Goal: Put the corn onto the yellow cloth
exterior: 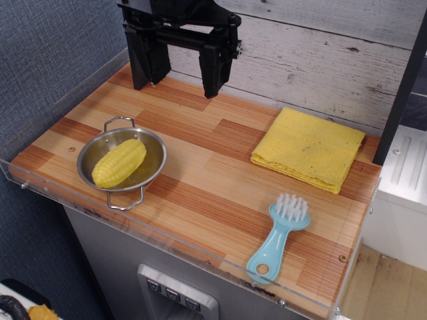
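Note:
The corn (119, 163) is a yellow bumpy cob lying inside a steel bowl (155, 149) at the front left of the wooden table. The yellow cloth (309, 147) lies folded flat at the back right. My gripper (177, 85) is black, open and empty. It hangs above the back left of the table, well behind the bowl and far left of the cloth.
A light blue brush (278, 237) with white bristles lies near the front right edge. A clear plastic rim (167, 240) runs along the table's front and left sides. A plank wall stands behind, and a black post (403, 87) at the right.

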Tool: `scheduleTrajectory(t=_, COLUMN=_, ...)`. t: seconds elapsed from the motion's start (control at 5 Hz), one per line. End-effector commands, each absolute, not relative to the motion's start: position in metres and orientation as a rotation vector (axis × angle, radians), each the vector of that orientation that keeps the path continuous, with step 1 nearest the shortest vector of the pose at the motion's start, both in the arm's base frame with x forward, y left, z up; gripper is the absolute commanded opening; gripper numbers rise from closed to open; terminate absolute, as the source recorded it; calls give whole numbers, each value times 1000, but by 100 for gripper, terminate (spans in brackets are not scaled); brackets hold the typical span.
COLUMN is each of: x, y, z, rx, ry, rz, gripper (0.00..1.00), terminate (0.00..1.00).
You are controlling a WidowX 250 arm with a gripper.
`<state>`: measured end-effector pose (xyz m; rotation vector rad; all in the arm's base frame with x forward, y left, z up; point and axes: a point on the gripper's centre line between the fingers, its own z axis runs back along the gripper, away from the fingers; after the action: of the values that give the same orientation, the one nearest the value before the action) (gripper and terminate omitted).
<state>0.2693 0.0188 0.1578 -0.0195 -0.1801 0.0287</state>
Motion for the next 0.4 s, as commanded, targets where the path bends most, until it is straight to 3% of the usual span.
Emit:
scheduleTrajectory(t=0.0, x=269, y=19, z=158, rx=-19, ry=-180, rz=29, gripper=100, terminate=0)
scheduleTrajectory(t=0.2, x=271, y=69, z=146, rx=25, ry=-162, rz=222, gripper=100, terminate=0)
